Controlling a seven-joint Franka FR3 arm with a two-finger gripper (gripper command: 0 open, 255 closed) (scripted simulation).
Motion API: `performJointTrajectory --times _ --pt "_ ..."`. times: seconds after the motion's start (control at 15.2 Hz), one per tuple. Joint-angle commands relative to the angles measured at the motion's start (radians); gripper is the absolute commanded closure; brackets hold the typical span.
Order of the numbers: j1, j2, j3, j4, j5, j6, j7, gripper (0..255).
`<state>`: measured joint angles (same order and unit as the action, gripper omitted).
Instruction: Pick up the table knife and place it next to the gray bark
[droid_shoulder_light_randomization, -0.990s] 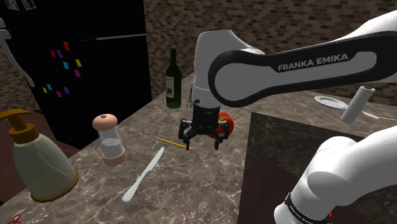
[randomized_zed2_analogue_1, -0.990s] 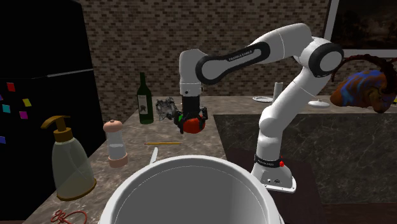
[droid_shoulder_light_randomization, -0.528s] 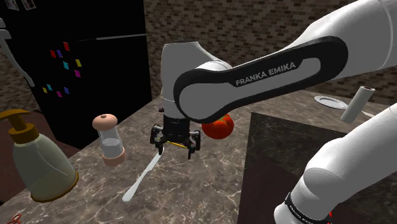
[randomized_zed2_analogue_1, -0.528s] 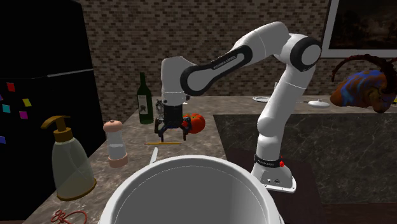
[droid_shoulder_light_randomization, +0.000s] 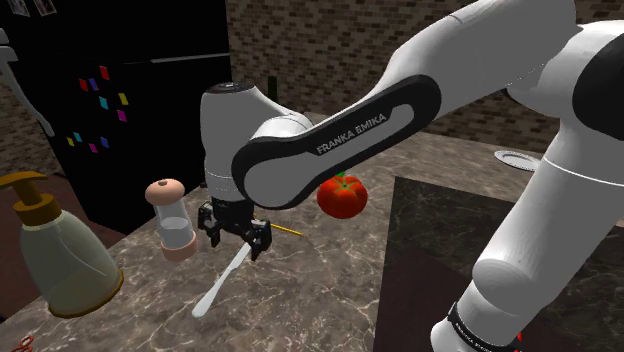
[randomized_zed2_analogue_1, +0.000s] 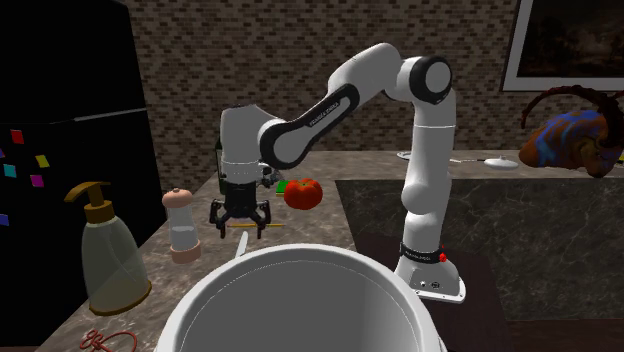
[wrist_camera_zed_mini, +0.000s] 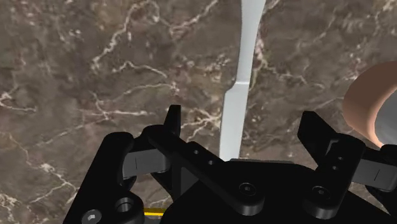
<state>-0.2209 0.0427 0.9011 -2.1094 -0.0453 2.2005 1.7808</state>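
Note:
The table knife (droid_shoulder_light_randomization: 220, 283) is plain white and lies flat on the brown marble counter (droid_shoulder_light_randomization: 300, 290), pointing toward the near edge in the shoulder view. My gripper (droid_shoulder_light_randomization: 236, 236) hangs open just over the knife's far end, fingers pointing down. In the wrist view the knife (wrist_camera_zed_mini: 240, 83) runs out from between the two spread fingertips (wrist_camera_zed_mini: 173, 119) without touching them. The second exterior view has the gripper (randomized_zed2_analogue_1: 238, 223) above a short piece of the knife (randomized_zed2_analogue_1: 240, 244), just behind a white pot's rim.
A pink-capped grinder (droid_shoulder_light_randomization: 170, 220) stands close beside the gripper. A soap dispenser (droid_shoulder_light_randomization: 55, 255) sits nearer the counter's front corner. A red tomato (droid_shoulder_light_randomization: 341, 196) and a yellow pencil (droid_shoulder_light_randomization: 288, 231) lie behind the gripper. A large white pot (randomized_zed2_analogue_1: 300, 300) fills the second exterior view's foreground.
The arm has swung from the tomato toward the shoulder view's left and lowered. The open gripper now hangs over the knife's far end. The knife has not moved.

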Motion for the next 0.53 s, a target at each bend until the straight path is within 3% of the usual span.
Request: performJointTrajectory --times 0.0,0.46 --pt "0.005 0.027 -0.001 -0.007 -0.03 0.026 0.029 0" --pt "0.018 0.079 -0.01 -0.029 -0.087 0.079 0.068 0"
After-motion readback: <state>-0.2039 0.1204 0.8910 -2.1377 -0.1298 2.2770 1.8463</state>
